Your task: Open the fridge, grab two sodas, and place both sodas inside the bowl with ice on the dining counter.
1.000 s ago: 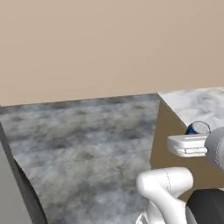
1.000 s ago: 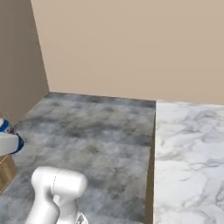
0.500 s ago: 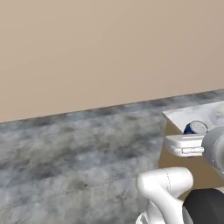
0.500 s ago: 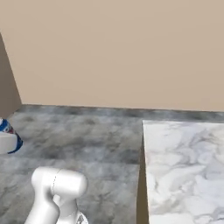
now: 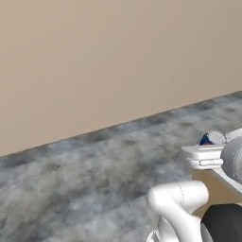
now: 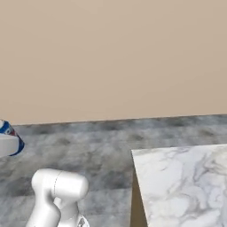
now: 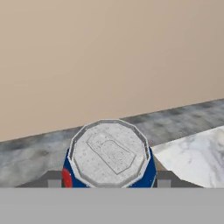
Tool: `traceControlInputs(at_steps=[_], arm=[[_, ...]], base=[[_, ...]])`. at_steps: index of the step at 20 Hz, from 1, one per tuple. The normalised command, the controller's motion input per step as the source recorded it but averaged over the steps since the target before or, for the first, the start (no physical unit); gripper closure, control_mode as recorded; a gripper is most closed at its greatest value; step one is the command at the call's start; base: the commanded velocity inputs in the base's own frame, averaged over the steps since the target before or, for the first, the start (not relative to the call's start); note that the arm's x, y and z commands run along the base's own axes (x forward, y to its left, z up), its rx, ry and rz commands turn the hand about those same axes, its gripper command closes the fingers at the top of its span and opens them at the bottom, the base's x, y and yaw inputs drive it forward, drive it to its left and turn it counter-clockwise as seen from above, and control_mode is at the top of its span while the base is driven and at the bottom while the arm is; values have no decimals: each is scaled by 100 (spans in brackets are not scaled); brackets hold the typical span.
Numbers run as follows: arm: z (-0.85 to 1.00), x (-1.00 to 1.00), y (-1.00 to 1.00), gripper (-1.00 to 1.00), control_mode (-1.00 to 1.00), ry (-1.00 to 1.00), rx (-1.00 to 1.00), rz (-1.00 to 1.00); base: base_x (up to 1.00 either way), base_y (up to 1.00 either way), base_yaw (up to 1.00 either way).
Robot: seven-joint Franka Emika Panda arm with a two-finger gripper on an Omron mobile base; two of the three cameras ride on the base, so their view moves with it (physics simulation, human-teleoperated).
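Observation:
A blue soda can (image 7: 109, 153) with a silver top and a red patch sits between my two dark fingertips, and my gripper (image 7: 109, 180) is shut on it. The same soda (image 5: 211, 138) peeks above my white hand (image 5: 203, 156) at the right of the left base view. In the right base view the soda (image 6: 9, 133) is at the left edge. The dining counter's white-grey marble top (image 6: 186, 181) lies low at the right, and its corner (image 7: 197, 157) is right of the can. The fridge and the bowl are out of view.
A plain beige wall (image 5: 118, 61) stands straight ahead. Mottled grey floor (image 5: 85, 175) runs from the wall to the robot. The counter's light wood side (image 6: 135, 204) faces the floor.
The whole picture has shifted as the base moved: the wall corner at the left has left the views and the counter sits lower and further left in the right base view. The can stays gripped.

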Motion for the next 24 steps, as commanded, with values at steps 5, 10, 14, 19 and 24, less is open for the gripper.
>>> traceControlInputs(at_steps=[5,10,14,19,24], arm=[[0,0,0,100,100,0,0,0],[0,0,0,100,100,0,0,0],[0,0,0,100,100,0,0,0],[0,0,0,100,100,0,0,0],[0,0,0,100,100,0,0,0]], base=[[85,50,-48],[63,53,-54],[52,48,-57],[51,48,-57],[53,50,-56]])
